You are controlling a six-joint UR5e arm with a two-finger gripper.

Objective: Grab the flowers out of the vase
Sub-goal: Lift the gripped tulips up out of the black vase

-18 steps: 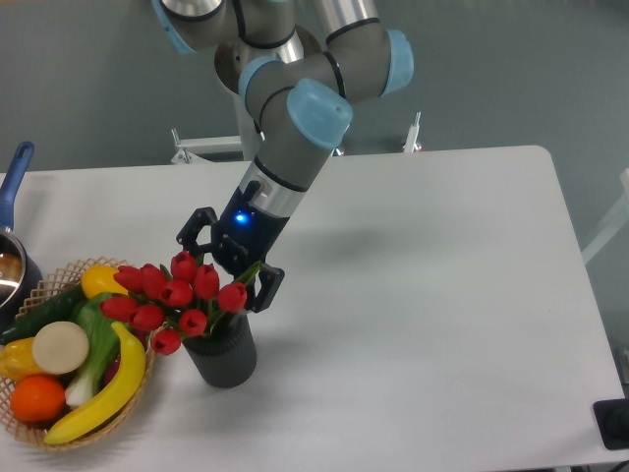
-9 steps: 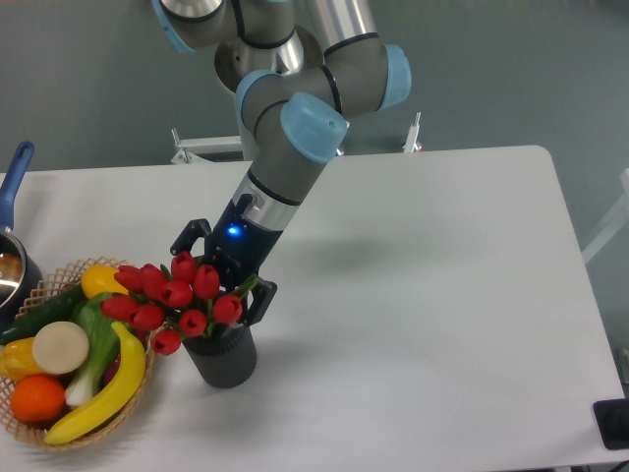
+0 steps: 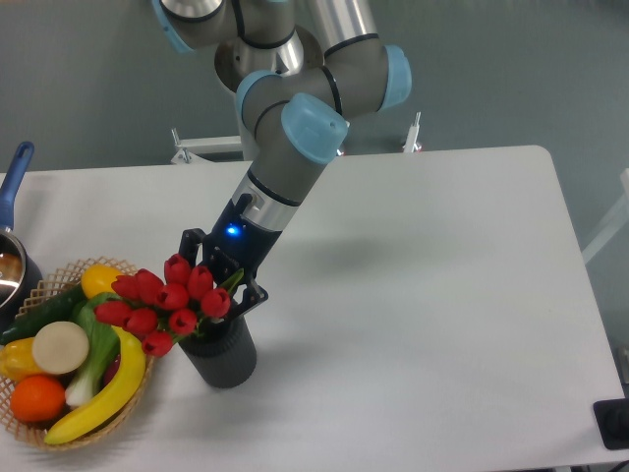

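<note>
The flowers (image 3: 167, 301), a tight bunch of red tulip buds with green leaves, stand in the dark ribbed vase (image 3: 224, 358) near the table's front left. My gripper (image 3: 222, 279) comes down at a slant from the upper right, right behind the bunch and just above the vase's mouth. One of its fingers (image 3: 191, 242) shows on the left of the buds and the other on the right. They are drawn in around the stems. The buds hide the fingertips.
A wicker basket (image 3: 47, 285) of toy fruit and vegetables sits directly left of the vase, partly hidden by the buds. A pot with a blue handle (image 3: 17, 177) is at the left edge. My arm (image 3: 295, 147) leans over the table's middle.
The gripper has come down a little and its fingers have drawn inward. The bunch has pressed together and shifted slightly left and down.
</note>
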